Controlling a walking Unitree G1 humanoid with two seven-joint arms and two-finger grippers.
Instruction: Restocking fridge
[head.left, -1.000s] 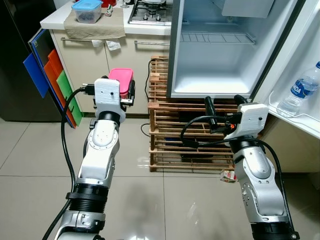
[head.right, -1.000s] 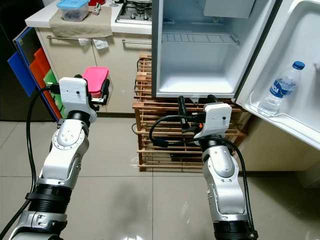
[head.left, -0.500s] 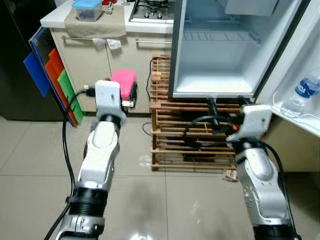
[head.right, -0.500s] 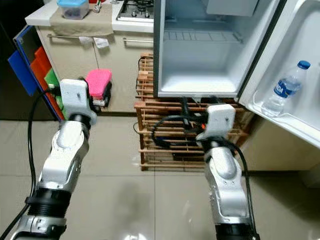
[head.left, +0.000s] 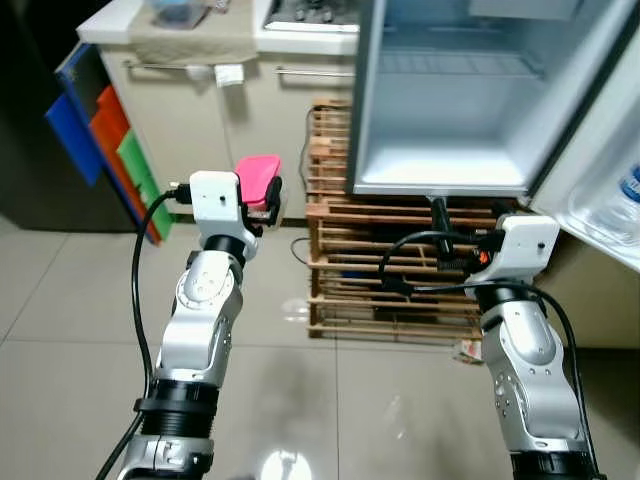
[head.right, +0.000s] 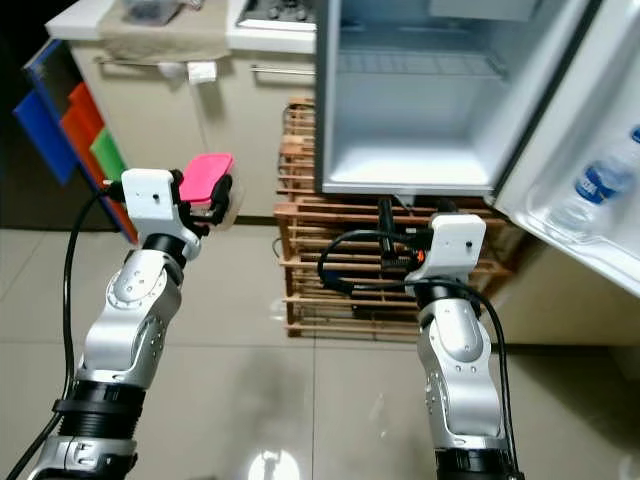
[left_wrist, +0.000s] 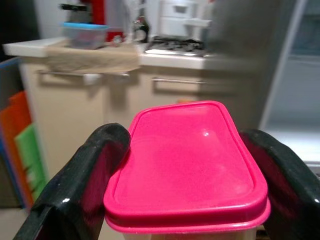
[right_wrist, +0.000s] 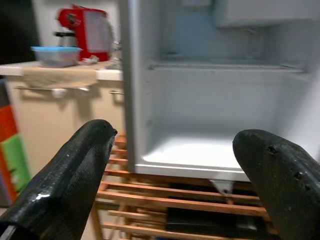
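Pink-lidded box (left_wrist: 187, 165) clamped between left gripper (head.left: 262, 195) fingers, held left of the open fridge (head.left: 455, 110) and well short of it; right gripper (right_wrist: 170, 170) spread wide, holding nothing; shelves bare, bottle (head.right: 592, 190) in door, stocking barely begun.

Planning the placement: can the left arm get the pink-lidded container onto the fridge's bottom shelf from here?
Probably yes: the fridge stands open, its bottom shelf bare, though its left side wall is between it and the container.
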